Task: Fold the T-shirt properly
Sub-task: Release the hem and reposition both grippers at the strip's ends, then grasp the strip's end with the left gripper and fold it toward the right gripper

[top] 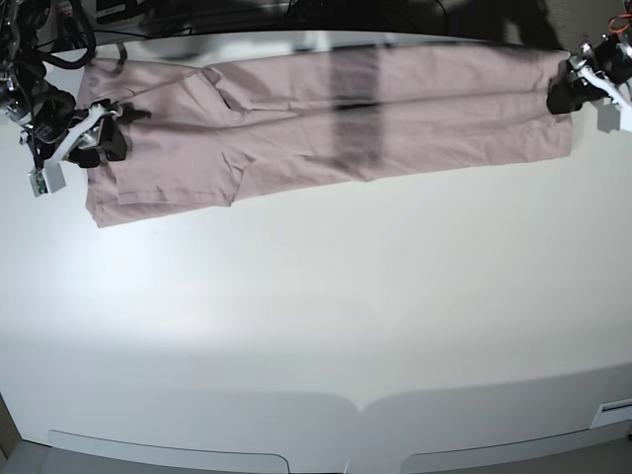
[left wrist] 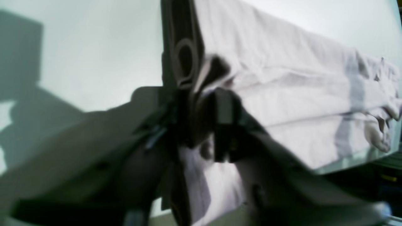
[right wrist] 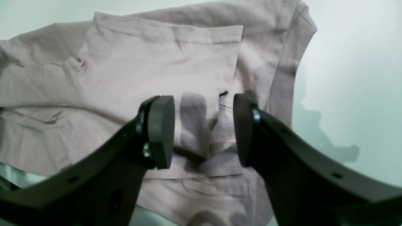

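The pink-mauve T-shirt (top: 326, 118) lies stretched sideways along the far edge of the white table (top: 316, 326), folded lengthwise, with a sleeve folded in near the left end. My left gripper (top: 560, 96) is at the shirt's right end. In the left wrist view it (left wrist: 201, 94) is shut on a bunched edge of the T-shirt (left wrist: 298, 94). My right gripper (top: 99, 136) is over the shirt's left end. In the right wrist view it (right wrist: 202, 131) is open, pads (right wrist: 161, 131) apart, just above the T-shirt (right wrist: 141, 72), holding nothing.
Dark cables and equipment (top: 247, 15) sit behind the table's far edge. The table's far edge drops off right beside the shirt (left wrist: 355, 160). Bare white tabletop (right wrist: 345, 62) shows beside the shirt.
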